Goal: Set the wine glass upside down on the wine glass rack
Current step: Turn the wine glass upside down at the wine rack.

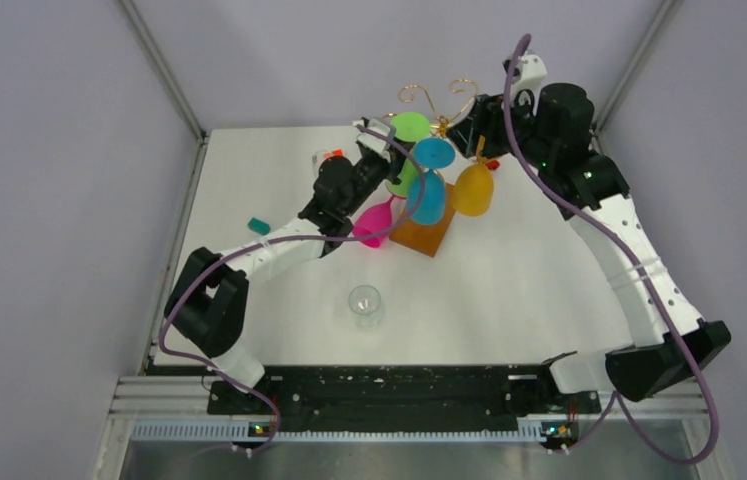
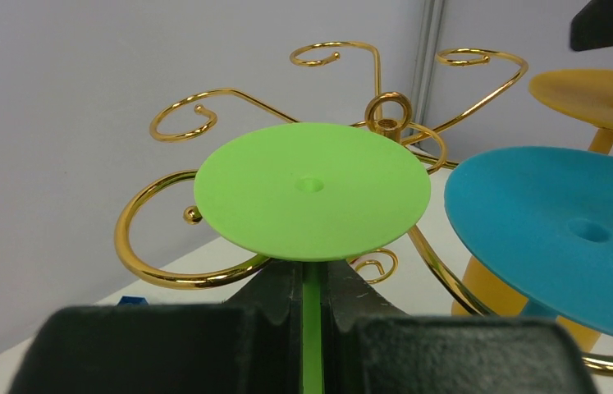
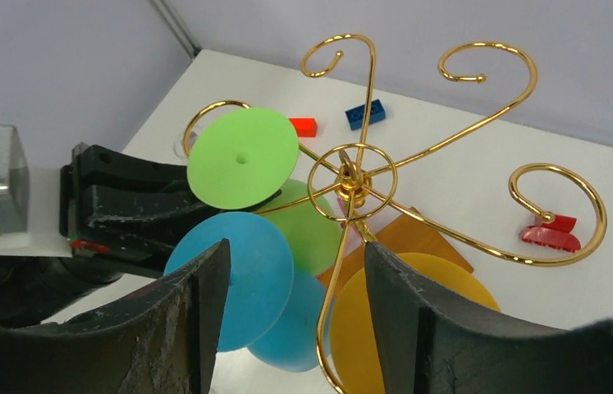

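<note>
The left tool (image 2: 311,283) is clamped on the stem of an upside-down green wine glass (image 2: 311,189). The glass's round foot sits just above the fingers, among the curled gold arms of the wine glass rack (image 2: 173,275). The right tool (image 3: 295,283) hangs over the rack's centre, jaws apart, gripping nothing.

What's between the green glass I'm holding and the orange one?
The blue glass, upside down on the rack, separates the green glass from the orange glass; clearest in top view.

Left claw (image 2: 313,297) clamped shut — right claw (image 3: 296,267) partly open.
</note>
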`<control>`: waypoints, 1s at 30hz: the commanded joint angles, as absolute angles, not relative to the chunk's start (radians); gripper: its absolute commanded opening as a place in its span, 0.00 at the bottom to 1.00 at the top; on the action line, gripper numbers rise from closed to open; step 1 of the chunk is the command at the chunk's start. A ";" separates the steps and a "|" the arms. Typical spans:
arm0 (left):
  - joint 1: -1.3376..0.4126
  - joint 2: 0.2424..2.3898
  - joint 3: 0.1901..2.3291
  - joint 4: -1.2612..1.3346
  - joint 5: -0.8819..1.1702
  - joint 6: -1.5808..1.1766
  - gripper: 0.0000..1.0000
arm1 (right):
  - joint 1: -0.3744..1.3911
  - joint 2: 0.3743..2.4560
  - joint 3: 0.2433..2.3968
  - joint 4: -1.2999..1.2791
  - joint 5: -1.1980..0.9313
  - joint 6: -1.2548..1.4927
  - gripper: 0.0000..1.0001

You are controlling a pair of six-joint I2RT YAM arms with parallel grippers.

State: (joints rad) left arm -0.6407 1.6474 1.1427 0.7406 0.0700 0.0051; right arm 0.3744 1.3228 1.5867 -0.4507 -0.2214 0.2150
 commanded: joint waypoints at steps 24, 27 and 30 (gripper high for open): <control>-0.645 1.637 1.161 0.807 0.066 0.012 0.00 | 0.368 1.552 1.714 -0.350 -0.226 0.025 0.49; -0.644 1.638 1.158 0.811 0.064 0.012 0.00 | 0.367 1.561 1.711 -0.335 -0.224 0.023 0.49; -0.644 1.638 1.159 0.809 0.066 0.011 0.00 | 0.367 1.569 1.712 -0.326 -0.212 0.021 0.47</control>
